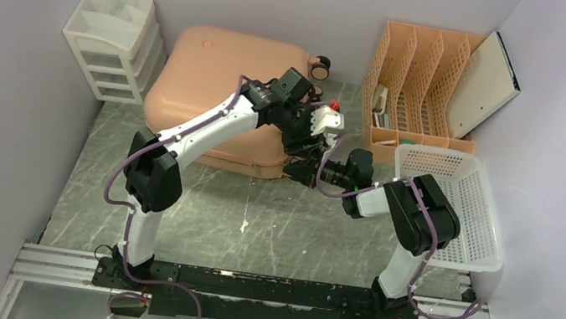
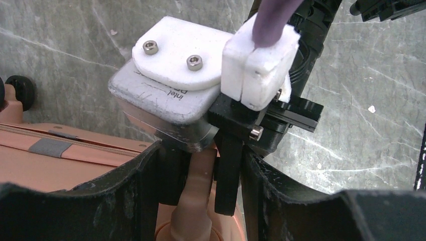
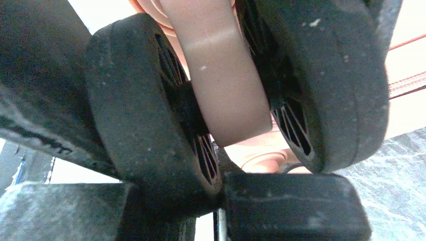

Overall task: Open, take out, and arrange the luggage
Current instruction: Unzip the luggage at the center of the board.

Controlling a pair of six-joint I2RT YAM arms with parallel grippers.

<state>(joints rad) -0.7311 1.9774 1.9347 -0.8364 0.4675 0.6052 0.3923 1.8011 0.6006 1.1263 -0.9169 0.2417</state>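
only the right wrist view shows right hand [image 3: 221, 201] clamping luggage [image 1: 212, 98] wheel [image 3: 150, 125].

drawer unit [image 1: 115, 40] back-left | file rack [image 1: 417, 86], possibly holding papers | basket [image 1: 459, 204] right

One camera looks down from above and behind my bases; both my wrist cameras sit very close, sharing the luggage [image 1: 225, 100] wheel [image 3: 150, 145].

Your right gripper [image 3: 221, 201] has a twin spinner wheel [image 3: 150, 130] filling the space between its jaws. Beside the jaws, the left gripper [image 2: 201, 201] crowds the same luggage [image 1: 222, 91] corner; bare table [image 1: 252, 231] lies below.
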